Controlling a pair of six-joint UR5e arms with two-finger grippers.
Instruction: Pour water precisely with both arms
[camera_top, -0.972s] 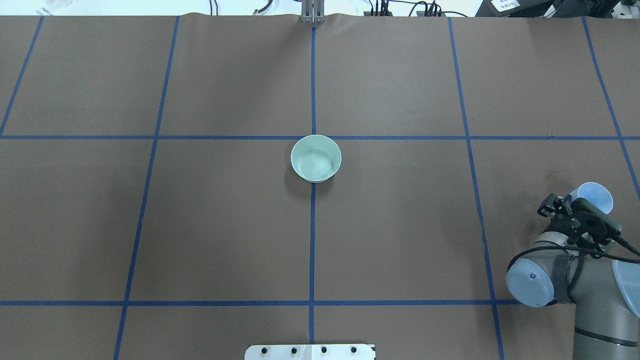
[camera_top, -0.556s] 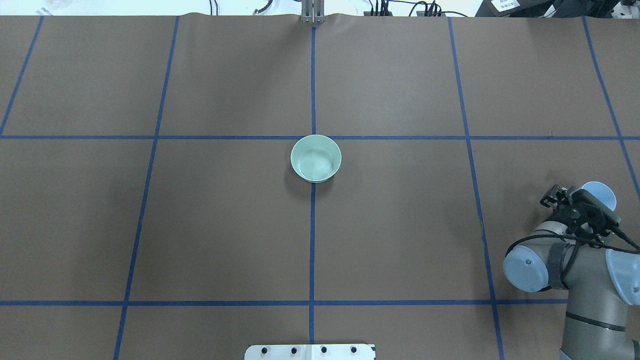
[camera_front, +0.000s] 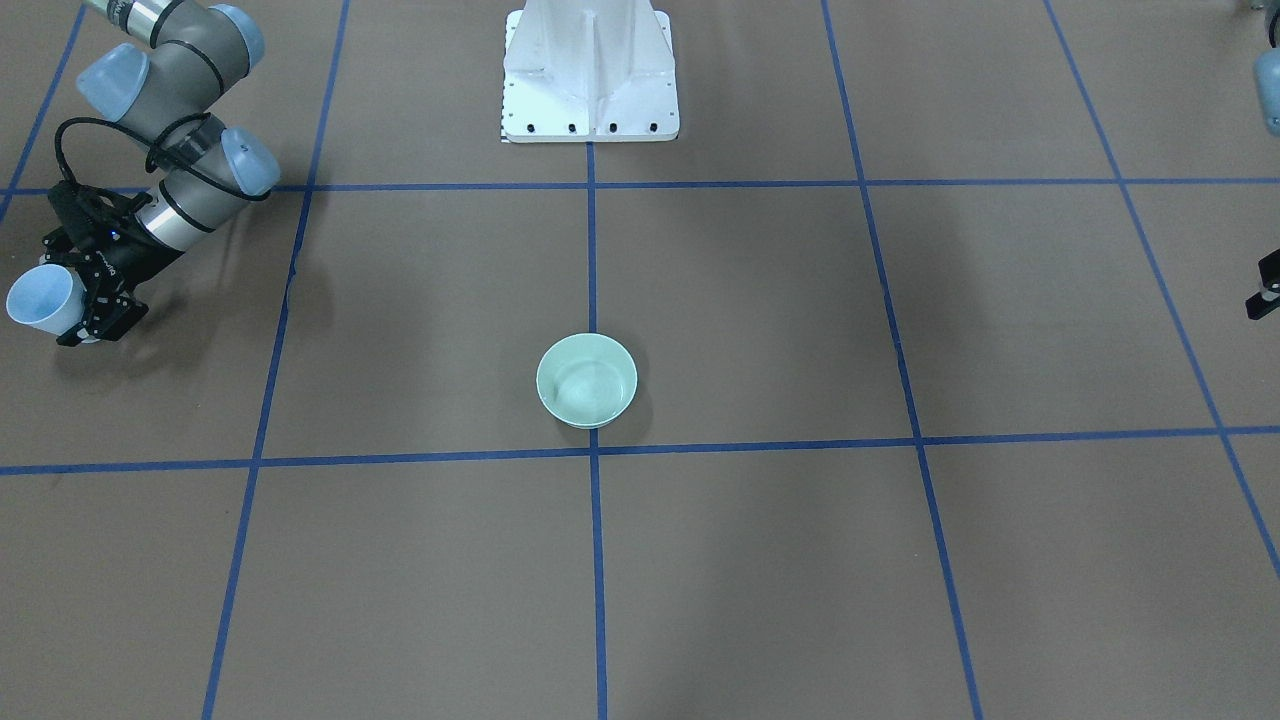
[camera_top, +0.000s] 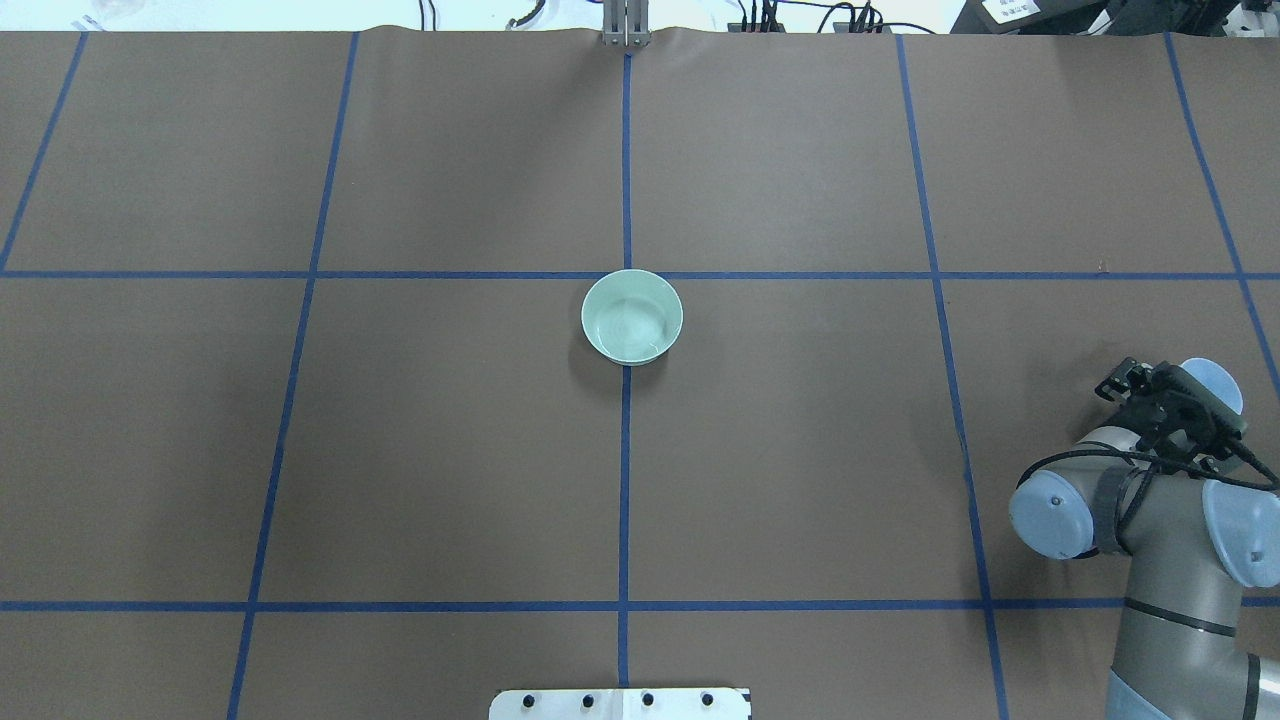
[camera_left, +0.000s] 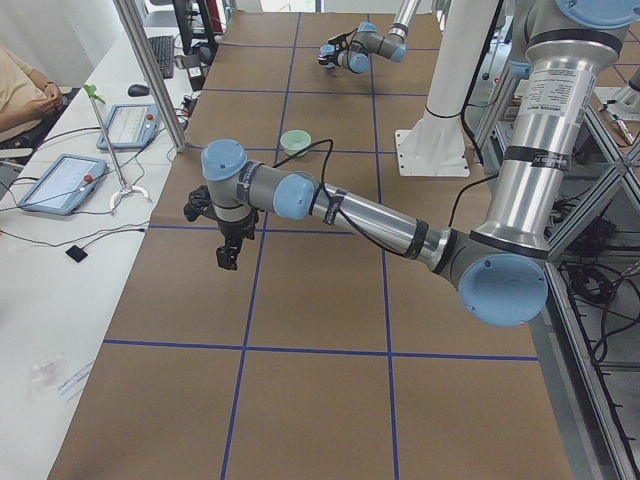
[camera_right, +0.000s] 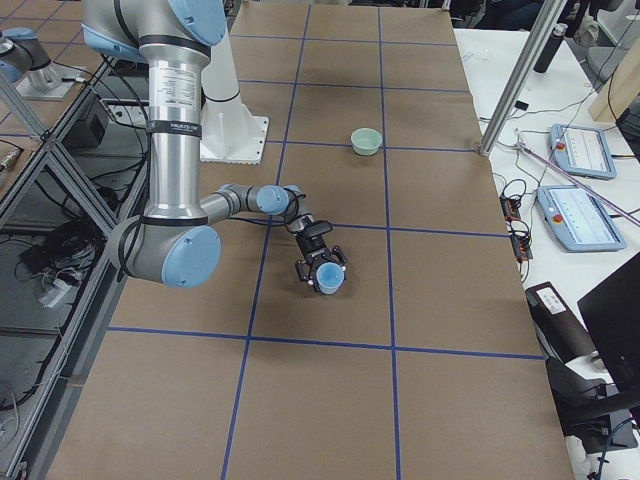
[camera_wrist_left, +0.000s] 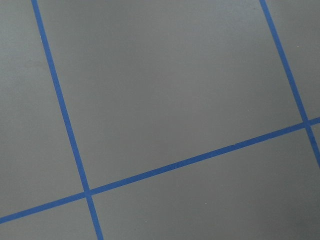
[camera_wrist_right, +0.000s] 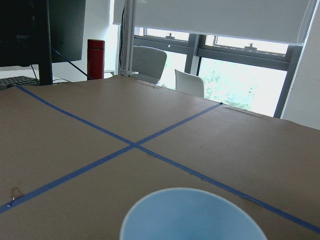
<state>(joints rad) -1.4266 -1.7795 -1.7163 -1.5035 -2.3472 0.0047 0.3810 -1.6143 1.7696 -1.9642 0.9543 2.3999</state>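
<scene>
Worktop (camera_top: 450, 450): brown sheet divided into large squares by blue tape lines (camera_top: 625, 500); daylight windows lie beyond its far edge in the right wrist view.
Right hand (camera_front: 68, 305): fingers open on either side of a pale blue cup (camera_front: 38, 297), which stands on the worktop. It is well apart from the bowl (camera_top: 587, 330), on the robot's right of it.
Cup: upright, with its mouth facing up. Its rim fills the lower edge of the right wrist view. Whether it holds anything cannot be told.
Right arm (camera_top: 1170, 540): folded low, one of its blue-capped joints nearer the bowl than the hand is.
Left hand (camera_left: 228, 252): fingers pointing down over bare worktop, well apart from the bowl on the robot's left of it. The fingers stand wide open.
Left arm (camera_left: 370, 215): stretched out low and level, reaching outward from the robot.
Bowl: pale green and upright, on the centre tape line, just on the robot's side of a crossing line.
Water (camera_top: 628, 325): faint rings and a white glint on the floor of the bowl.
Pedestal (camera_front: 590, 70): white, on the same centre line as the bowl, at the robot's edge of the worktop.
</scene>
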